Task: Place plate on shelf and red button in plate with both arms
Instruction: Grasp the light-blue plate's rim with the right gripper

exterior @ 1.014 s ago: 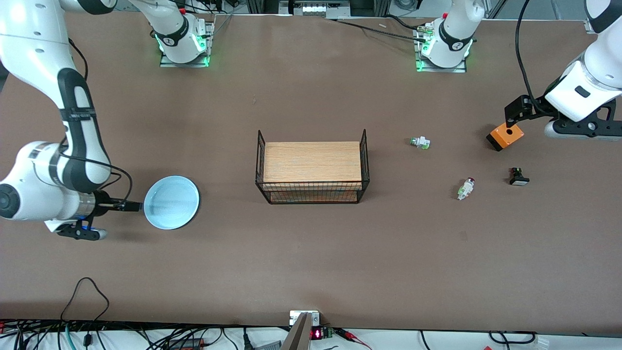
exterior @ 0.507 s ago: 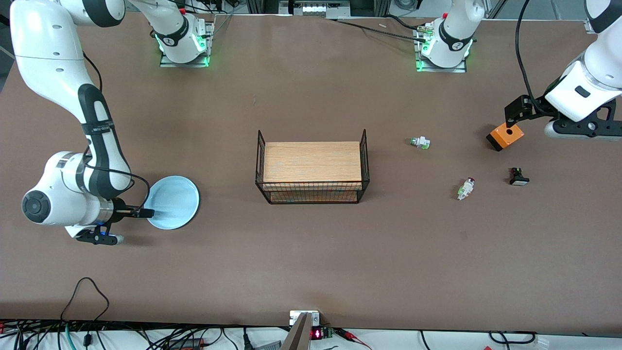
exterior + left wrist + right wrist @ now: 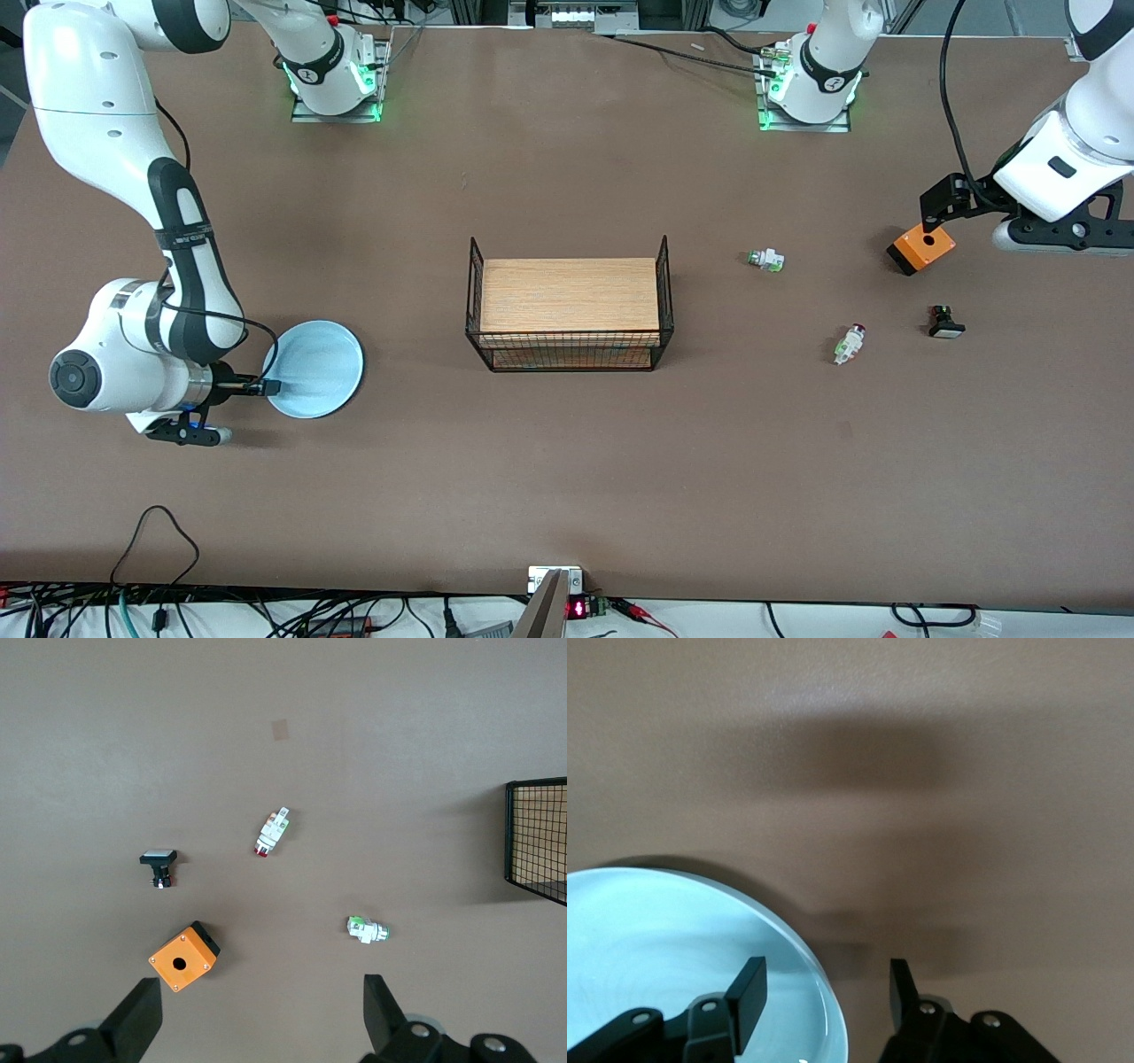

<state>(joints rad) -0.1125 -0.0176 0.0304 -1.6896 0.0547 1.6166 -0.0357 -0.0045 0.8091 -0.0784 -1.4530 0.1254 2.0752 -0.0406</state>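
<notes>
Right gripper (image 3: 819, 997) spread open astride the rim of the plate (image 3: 314, 368), one finger inside, one outside. Left gripper (image 3: 257, 1019) waits, fingers wide apart, above the orange box (image 3: 921, 249); red button (image 3: 849, 344) lies at its 8 o'clock.

1. This looks like a robot lab, not a home.
2. Two big white robot arms stand on metal bases (image 3: 335, 106) with green lights, bolted to the edge of a wide brown surface (image 3: 567, 470).
3. Lots of black cables (image 3: 159, 611) lie in a tangle along the edge of the surface nearest the front camera.
4. A small electronic box with red lit numbers (image 3: 578, 608) sits at that same edge.
5. Metal frame bars (image 3: 567, 13) stand by the bases.
</notes>
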